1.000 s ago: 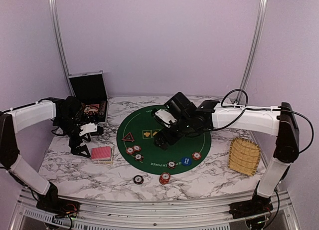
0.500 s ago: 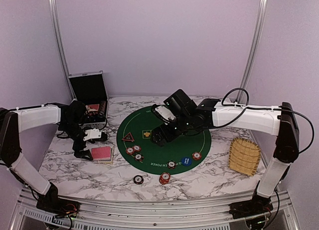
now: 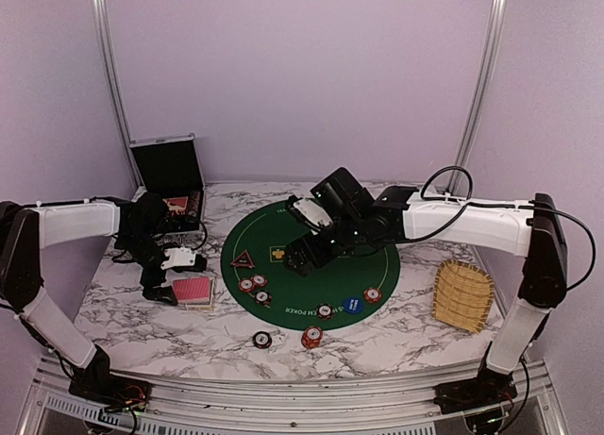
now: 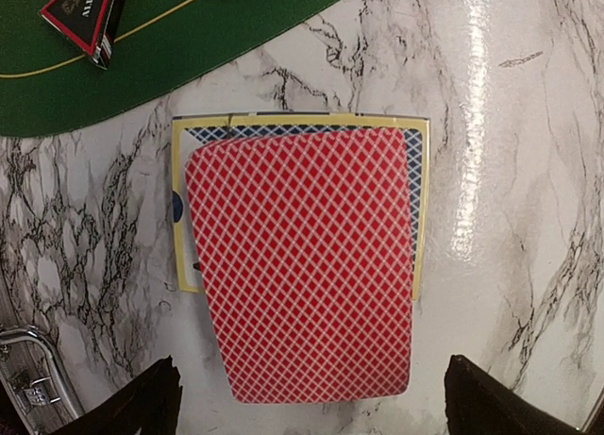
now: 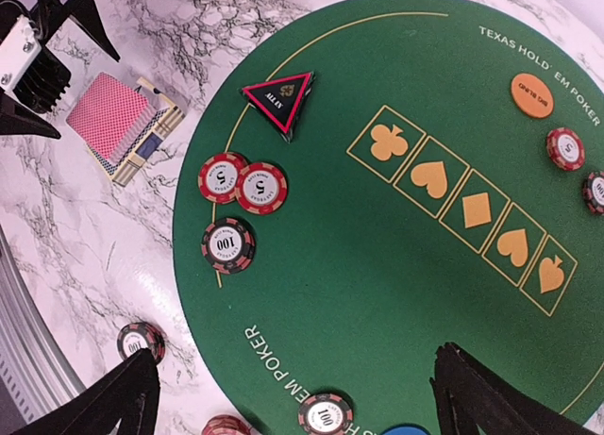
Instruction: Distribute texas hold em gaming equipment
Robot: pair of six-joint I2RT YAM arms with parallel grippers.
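The red-backed playing cards (image 4: 300,265) lie stacked on a yellow-edged card box (image 4: 419,209) on the marble, left of the green mat (image 3: 377,265). My left gripper (image 4: 316,399) hangs open over the deck's near end, fingers (image 4: 142,402) astride it and apart from it. On the mat lie the dark triangular marker (image 5: 279,99), two red chips (image 5: 242,182), a dark chip (image 5: 227,244), the orange button (image 5: 531,94) and a blue chip (image 3: 353,305). My right gripper (image 5: 302,407) hovers open above the mat, holding nothing.
An open black case (image 3: 170,185) stands at the back left. A wicker tray (image 3: 463,294) sits on the right. Two chips (image 3: 262,339) (image 3: 312,337) lie on the marble in front of the mat. More chips (image 5: 565,148) rest at its far side.
My left gripper has come down a little over the deck. My right gripper has drifted a little left over the mat. Both stay open.
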